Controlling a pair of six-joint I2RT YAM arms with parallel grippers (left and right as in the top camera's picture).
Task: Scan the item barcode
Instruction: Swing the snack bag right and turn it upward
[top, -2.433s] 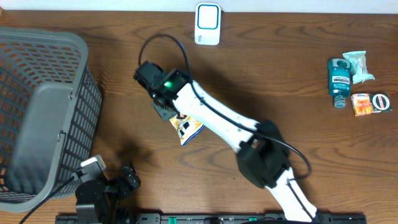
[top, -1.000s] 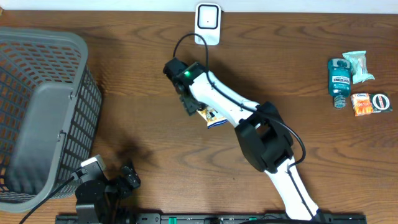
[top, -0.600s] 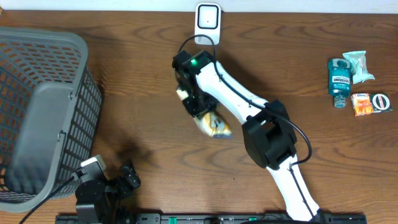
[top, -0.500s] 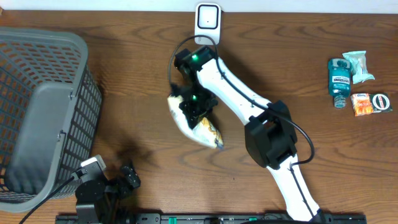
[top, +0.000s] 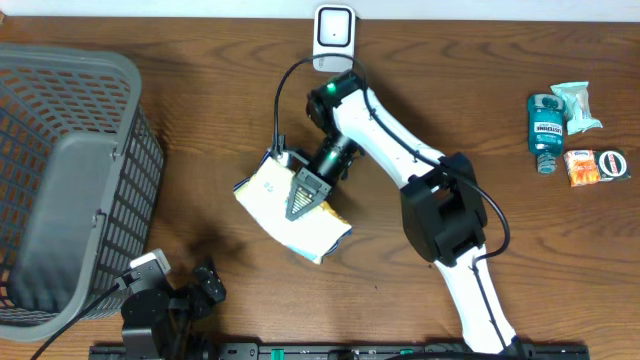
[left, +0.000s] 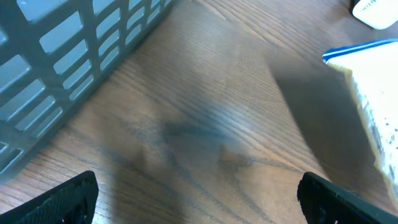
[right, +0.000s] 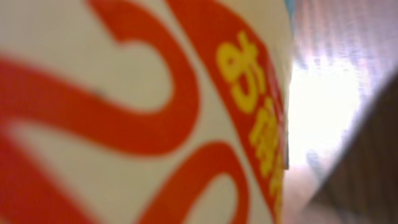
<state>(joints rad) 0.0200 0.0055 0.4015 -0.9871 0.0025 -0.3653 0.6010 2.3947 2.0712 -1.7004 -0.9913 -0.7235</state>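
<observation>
The item, a white and yellow snack packet (top: 262, 190) with a blue edge, hangs in the air over the middle of the table. My right gripper (top: 303, 193) is shut on it from above. In the right wrist view the packet (right: 124, 112) fills the frame with red swirls and yellow print, hiding the fingers. No barcode shows. The white scanner (top: 333, 38) stands at the table's far edge, above the packet. My left gripper (left: 202, 208) is open low over bare wood near the front left, with the packet's edge (left: 367, 87) to its right.
A large grey basket (top: 70, 180) fills the left side, its wall (left: 81, 50) close to my left gripper. At the far right lie a blue bottle (top: 545, 130), a pale pouch (top: 580, 105) and an orange packet (top: 583, 167).
My right arm has swung the packet away from the scanner toward the front left and raised it, so it looks larger. The right jaws have closed tighter. The left arm has not moved.
</observation>
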